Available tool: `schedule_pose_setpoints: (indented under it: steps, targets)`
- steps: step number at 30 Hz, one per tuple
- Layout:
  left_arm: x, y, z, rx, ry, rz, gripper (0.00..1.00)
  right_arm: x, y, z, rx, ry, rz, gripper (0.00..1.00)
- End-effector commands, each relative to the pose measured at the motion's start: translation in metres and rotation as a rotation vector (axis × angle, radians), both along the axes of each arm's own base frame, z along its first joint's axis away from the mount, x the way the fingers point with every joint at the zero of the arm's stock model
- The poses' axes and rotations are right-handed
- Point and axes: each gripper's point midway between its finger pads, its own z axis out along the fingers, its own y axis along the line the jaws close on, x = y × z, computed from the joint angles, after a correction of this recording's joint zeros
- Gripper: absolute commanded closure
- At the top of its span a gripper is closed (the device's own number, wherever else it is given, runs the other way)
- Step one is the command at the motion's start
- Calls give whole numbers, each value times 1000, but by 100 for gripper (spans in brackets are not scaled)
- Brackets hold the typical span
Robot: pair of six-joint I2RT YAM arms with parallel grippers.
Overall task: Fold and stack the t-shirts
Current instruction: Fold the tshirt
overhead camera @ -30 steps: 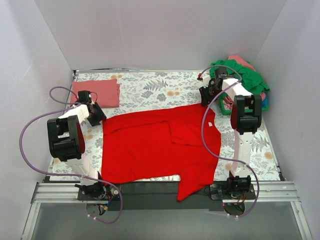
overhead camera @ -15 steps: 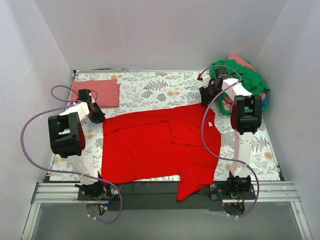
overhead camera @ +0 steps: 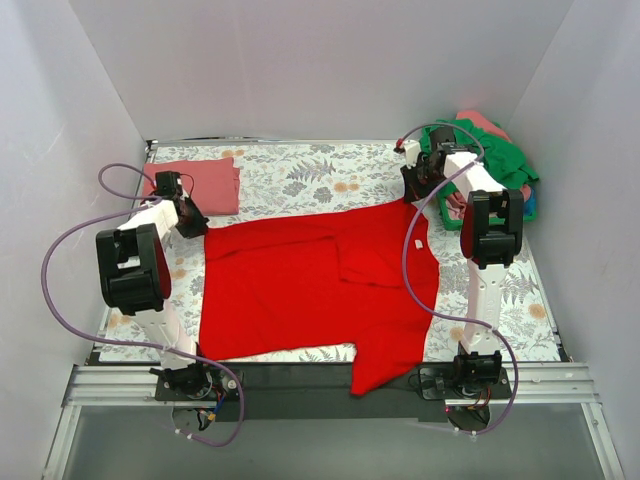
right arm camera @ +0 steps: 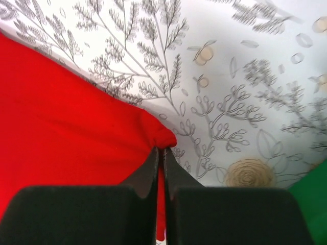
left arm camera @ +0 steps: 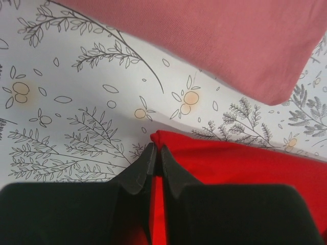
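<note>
Left claw [left arm camera: 155, 149] and right claw [right arm camera: 160, 150] pinch red t-shirt [overhead camera: 300, 290] lying crosswise.

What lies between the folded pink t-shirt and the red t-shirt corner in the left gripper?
Only a bare strip of floral tablecloth separates the pink t-shirt from the red t-shirt, shown clearly in the left wrist view.

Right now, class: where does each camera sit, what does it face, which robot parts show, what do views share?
Top external: above and behind the robot, facing down; both arms show.
Left wrist: faces tablecloth and salmon-pink t-shirt; left gripper pinches the red t-shirt.
Right wrist: faces tablecloth; right gripper pinches the red t-shirt.
Shared: the red t-shirt.
</note>
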Motion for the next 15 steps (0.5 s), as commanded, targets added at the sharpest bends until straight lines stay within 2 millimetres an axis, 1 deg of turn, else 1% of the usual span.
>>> schedule_pose_setpoints:
  steps: [1,2,3,7,11,12,14,15]
  targets:
    - [23,11,41,46,-141,29,100,30,-1,33,5,-116,-22,99]
    - [27,11,45,47,-153,29,100,32,-2,35,3,-125,-26,99]
    - [28,11,46,45,-155,29,100,38,-1,41,5,-147,-31,99]
    - [33,10,48,40,-167,25,100,48,-1,51,10,-191,-42,99]
    - [36,10,60,42,-214,25,100,56,-1,61,12,-233,-50,99]
    - [38,10,67,46,-235,27,100,58,-2,63,8,-244,-54,99]
    - [39,13,73,56,-258,36,100,64,-4,67,3,-266,-64,99]
    - [40,13,80,60,-279,39,100,66,-4,69,1,-274,-69,99]
